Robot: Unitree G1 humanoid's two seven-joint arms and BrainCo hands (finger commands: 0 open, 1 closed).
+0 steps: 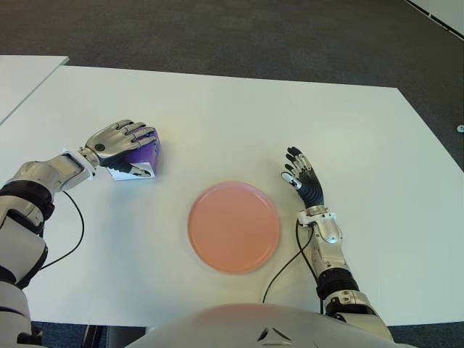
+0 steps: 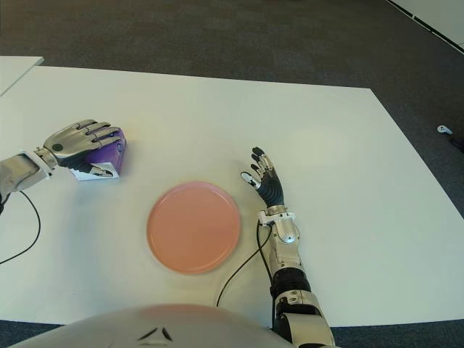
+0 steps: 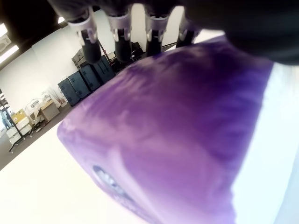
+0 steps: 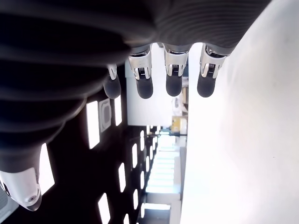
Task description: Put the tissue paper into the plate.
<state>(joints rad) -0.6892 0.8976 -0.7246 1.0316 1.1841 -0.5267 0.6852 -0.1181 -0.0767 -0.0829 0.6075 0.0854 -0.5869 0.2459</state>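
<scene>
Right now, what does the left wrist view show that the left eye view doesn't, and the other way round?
Only the left wrist view shows the print on the purple tissue pack and a room with dark cases behind it. Only the left eye view shows the pink plate, empty, and the right hand open beside it on its right. Both show the left hand with its fingers open over the pack.

- Setting: an office-like lab hall.
- White table (image 1: 217, 109) on dark grey carpet (image 1: 217, 36).
- Left wrist view: stacked dark equipment cases (image 3: 86, 81), white walls.
- Right wrist view: rows of ceiling light panels (image 4: 122, 177).
</scene>
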